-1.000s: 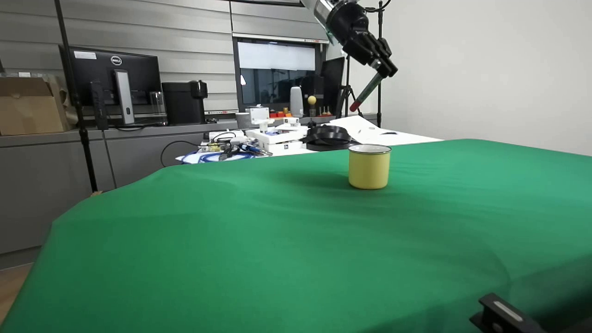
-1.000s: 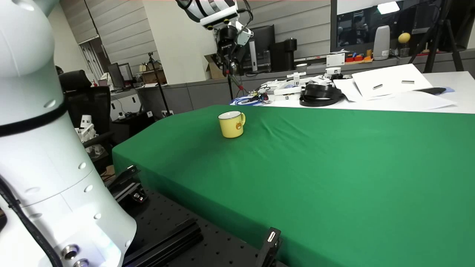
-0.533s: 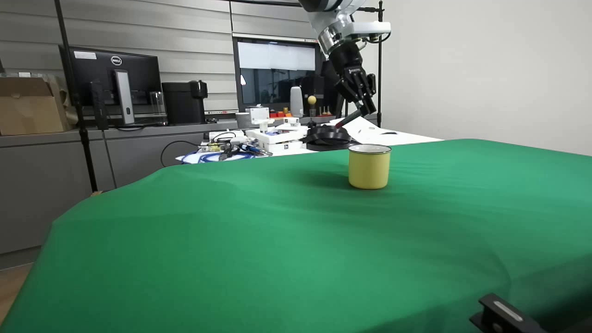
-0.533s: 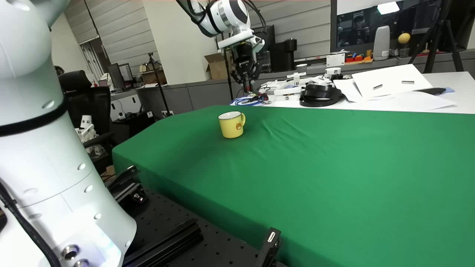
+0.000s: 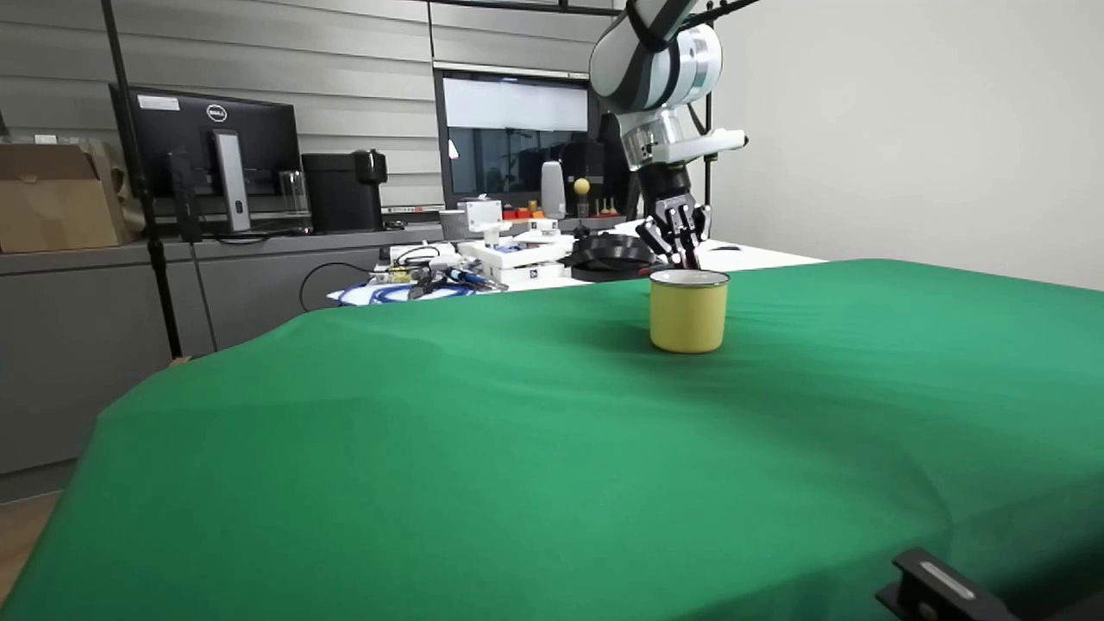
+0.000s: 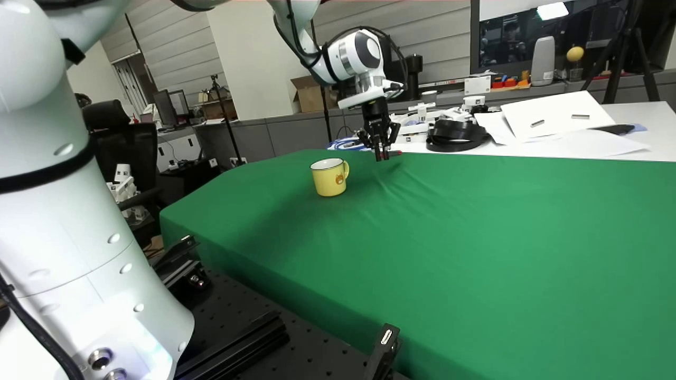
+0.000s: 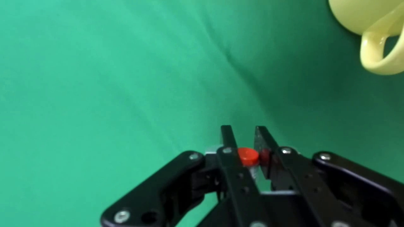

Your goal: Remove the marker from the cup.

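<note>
A black two-fingered gripper (image 7: 243, 136) at the end of a jointed white robot arm (image 6: 348, 60) is grasping a slim, whitish, pen-like marker (image 7: 248, 156) with a round red end. In the wrist view the fingers stand only about the marker's thickness apart; the red end sits between them, with a sliver of pale barrel below it. In both exterior views the red end pokes out sideways past the fingers, and the rest of the marker is hidden or too small to make out.

The marker is outside the squat, glossy yellow cup (image 5: 688, 315), which stands upright and apart from the gripper, its loop handle on the side nearer the gripper. In the wrist view the cup fills the upper right corner, partly cut off.

The gripper hangs low over a lightly creased green cloth (image 6: 475, 237), near its far edge in an exterior view; whether the fingertips touch it cannot be told. Beyond that edge is a white table (image 6: 655, 124) with a black coiled ring (image 6: 457, 134), white paper sheets (image 6: 554, 113) and blue cables (image 6: 351, 143). To the right and toward the viewer, cloth stretches broadly, with a black bracket (image 6: 382, 351) at its near edge.
</note>
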### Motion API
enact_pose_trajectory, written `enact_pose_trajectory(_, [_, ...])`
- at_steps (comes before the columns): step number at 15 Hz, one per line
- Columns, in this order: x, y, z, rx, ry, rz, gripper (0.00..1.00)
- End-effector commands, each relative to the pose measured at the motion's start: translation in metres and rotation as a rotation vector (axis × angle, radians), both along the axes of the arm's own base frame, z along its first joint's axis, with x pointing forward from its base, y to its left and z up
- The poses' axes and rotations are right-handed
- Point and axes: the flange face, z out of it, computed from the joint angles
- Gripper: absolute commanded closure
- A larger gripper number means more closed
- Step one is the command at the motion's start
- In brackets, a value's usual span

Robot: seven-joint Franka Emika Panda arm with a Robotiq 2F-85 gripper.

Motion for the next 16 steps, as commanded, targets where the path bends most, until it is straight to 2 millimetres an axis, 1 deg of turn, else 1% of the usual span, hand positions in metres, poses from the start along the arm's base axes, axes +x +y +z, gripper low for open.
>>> enact_pose_trajectory(1, [0.004,0.0,-0.015,-0.025,-0.032,-0.065,0.94])
enact_pose_trajectory(2, [0.003,0.001,-0.018,-0.028,-0.023,-0.071,0.94])
enact_pose_trajectory(3, [0.002,0.001,-0.018,-0.026,-0.015,-0.082,0.53])
enact_pose_trajectory(4, [0.002,0.002,-0.014,-0.023,-0.012,-0.089,0.53])
enact_pose_trajectory(5, [0.001,0.003,-0.01,-0.022,-0.007,-0.093,0.46])
enact_pose_trajectory(7, [0.001,0.003,0.01,-0.01,-0.007,-0.12,0.32])
enact_pose_trajectory(11, [-0.007,0.001,0.067,0.027,0.012,-0.135,0.06])
enact_pose_trajectory(12, [-0.01,0.001,0.08,0.025,0.011,-0.139,0.02])
enact_pose_trajectory(14, [-0.017,0.003,0.107,0.023,0.005,-0.137,0.0])
enact_pose_trajectory(16, [-0.027,0.006,0.124,0.03,0.013,-0.129,0.0])
